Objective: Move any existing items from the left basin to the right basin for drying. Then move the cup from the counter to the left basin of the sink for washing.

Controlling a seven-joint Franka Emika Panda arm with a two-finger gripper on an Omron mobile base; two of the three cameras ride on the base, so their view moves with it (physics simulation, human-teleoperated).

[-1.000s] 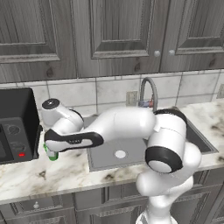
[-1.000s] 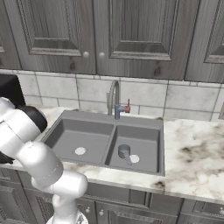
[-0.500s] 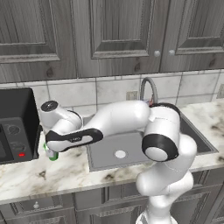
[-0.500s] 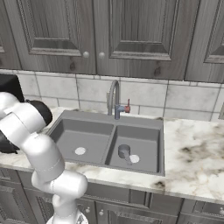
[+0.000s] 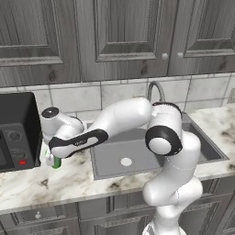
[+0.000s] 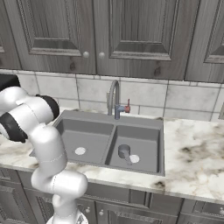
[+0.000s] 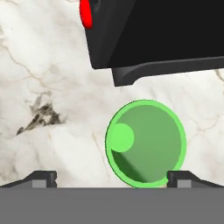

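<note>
The green cup (image 7: 145, 143) sat upright on the marble tabletop (image 7: 52, 78), and I was looking almost straight down into its mouth from the hand camera. It was just off the front corner of the black microwave (image 7: 153, 35), close but not touching as far as I could tell. My claw (image 7: 111, 177) hung right above it with the jaws spread wide and nothing in them; the cup sat toward the right side of the gap, its rim close by the right fingertip (image 7: 179, 177), while the left one stood well clear of it. From the left base view I only caught a sliver of the green cup (image 5: 56, 162) poking out below the hand (image 5: 75, 140), beside the microwave (image 5: 16, 131).

Farther out, the grey metal cup (image 6: 124, 152) stood in the right basin (image 6: 148, 138), near its pale drain. The left basin (image 6: 87, 135) lay beside it, with the curved faucet (image 6: 114, 98) rising behind the divider.
</note>
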